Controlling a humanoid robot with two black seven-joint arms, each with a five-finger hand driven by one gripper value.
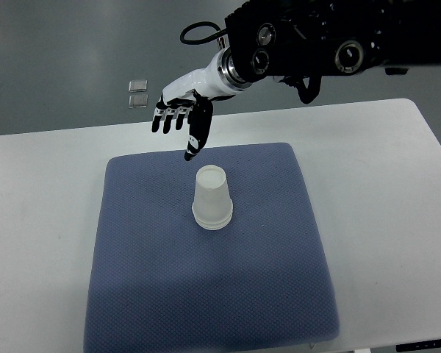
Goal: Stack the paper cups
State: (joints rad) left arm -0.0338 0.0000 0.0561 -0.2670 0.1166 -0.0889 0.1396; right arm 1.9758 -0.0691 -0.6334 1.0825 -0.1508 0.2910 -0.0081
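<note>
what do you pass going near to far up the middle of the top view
mat → upside-down cup stack → right hand, its fingers spread and holding nothing → grey floor beyond the table

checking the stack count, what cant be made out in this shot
- How many cups are in the upside-down paper cup stack: top view, the outer cup hides any inside.
- Two small clear things beyond the table: too small to identify.
- Right hand's arm: cut off by the top edge.
- Left arm: out of frame.

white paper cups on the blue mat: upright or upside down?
Upside down: the white paper cups rest wide rim down on the blue mat, narrow base up.
</note>
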